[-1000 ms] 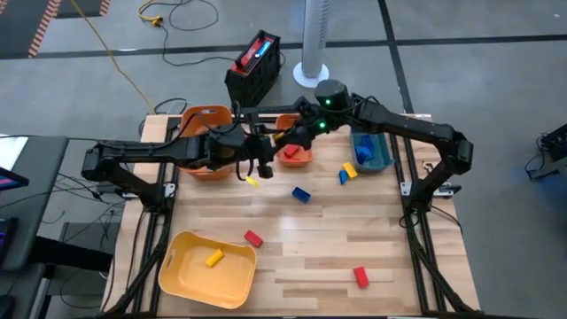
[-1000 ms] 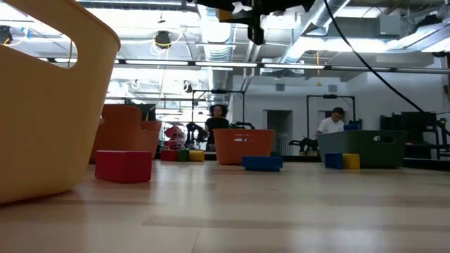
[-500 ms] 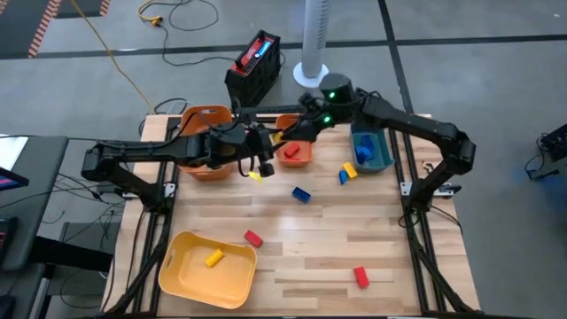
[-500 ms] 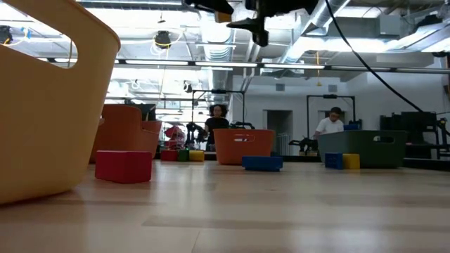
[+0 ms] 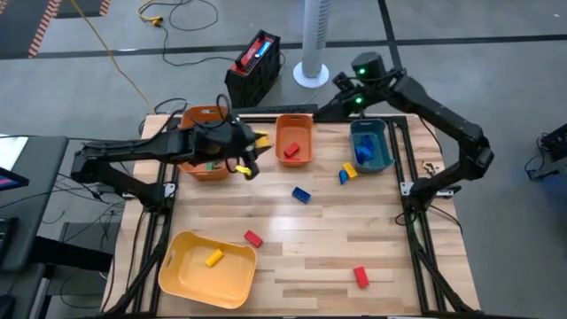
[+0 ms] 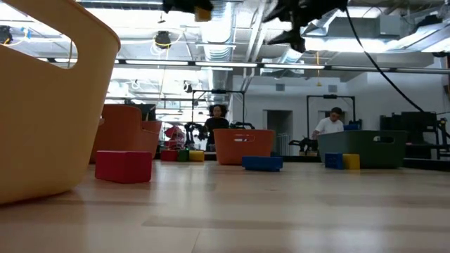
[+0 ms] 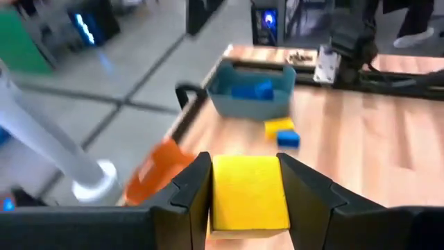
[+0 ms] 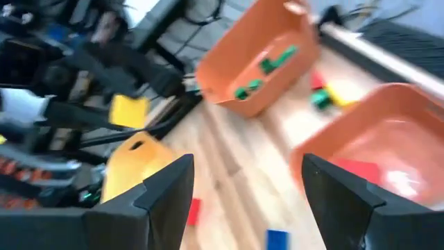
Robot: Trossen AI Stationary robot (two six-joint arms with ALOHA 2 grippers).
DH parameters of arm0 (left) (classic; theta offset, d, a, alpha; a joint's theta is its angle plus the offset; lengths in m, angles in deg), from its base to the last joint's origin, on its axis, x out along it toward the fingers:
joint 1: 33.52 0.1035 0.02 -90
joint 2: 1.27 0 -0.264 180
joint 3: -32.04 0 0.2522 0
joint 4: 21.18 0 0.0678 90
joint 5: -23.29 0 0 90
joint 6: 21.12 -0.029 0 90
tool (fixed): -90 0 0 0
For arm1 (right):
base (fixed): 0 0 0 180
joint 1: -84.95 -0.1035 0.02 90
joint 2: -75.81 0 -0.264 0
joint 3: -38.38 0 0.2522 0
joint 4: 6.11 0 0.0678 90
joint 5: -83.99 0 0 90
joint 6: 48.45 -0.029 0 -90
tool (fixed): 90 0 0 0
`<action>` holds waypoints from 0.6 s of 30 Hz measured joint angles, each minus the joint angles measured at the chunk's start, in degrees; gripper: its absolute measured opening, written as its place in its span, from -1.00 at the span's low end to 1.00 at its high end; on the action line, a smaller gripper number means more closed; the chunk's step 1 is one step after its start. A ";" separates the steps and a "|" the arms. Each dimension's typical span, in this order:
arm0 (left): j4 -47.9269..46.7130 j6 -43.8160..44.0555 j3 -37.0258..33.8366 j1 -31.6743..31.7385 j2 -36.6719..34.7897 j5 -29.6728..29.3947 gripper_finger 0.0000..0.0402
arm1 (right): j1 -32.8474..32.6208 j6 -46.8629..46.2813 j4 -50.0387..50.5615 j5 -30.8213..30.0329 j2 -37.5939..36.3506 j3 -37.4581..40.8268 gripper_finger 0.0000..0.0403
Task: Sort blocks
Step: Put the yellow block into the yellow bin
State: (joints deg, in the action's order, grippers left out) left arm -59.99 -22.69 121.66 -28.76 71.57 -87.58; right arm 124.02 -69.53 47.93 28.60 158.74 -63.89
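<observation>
My left gripper is shut on a yellow block, high over the table between the big orange bin and the small orange bin. The yellow block also shows in the low view. My right gripper is open and empty, up over the far edge near the teal bin. Loose on the table lie a blue block, a yellow and a blue block together, and two red blocks. My left gripper pinches the yellow block between its two fingers, one on each of two opposite sides. The fingers come from the table's left. The block is lifted clear of the table and sits level in the hold.
The big orange bin holds green blocks, the small orange bin a red block, the teal bin blue blocks. A yellow bin at the near left holds a yellow block. People stand in the room beyond the table.
My right gripper has drawn back from over the small orange bin toward the table's far right corner. My left gripper has gone a little toward the table's left with the yellow block, which stays lifted clear.
</observation>
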 joint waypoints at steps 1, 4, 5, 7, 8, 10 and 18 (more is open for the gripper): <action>-2.05 1.92 0.00 -0.38 -0.79 -0.06 -0.35 | 0.77 0.49 1.02 -0.51 -0.48 0.00 0.37; -8.31 7.45 0.00 -1.86 -2.64 0.07 -0.35 | 2.47 2.00 3.55 -2.14 -1.02 0.00 0.37; -10.27 9.35 0.00 -2.45 -3.10 0.05 -0.35 | 2.89 2.32 4.08 -2.36 -1.03 0.00 0.37; -14.30 12.91 0.00 -3.89 -3.62 0.03 -0.35 | 3.56 2.84 4.74 -3.00 -0.98 0.00 0.37; -15.92 14.48 0.00 -4.74 -3.65 0.03 -0.35 | 3.71 2.99 4.90 -3.12 -0.95 0.00 0.37; -19.59 17.17 0.00 -6.69 -3.58 0.07 -0.35 | 3.78 3.04 4.63 -3.14 -0.57 0.00 0.37; -28.94 26.76 0.00 -14.94 -3.50 -3.03 -0.35 | 3.35 3.79 3.87 -3.23 1.10 0.60 0.37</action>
State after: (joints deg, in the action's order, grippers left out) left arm -88.93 4.07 121.66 -43.70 68.07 -90.60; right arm 127.36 -65.75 51.80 25.37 159.84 -63.29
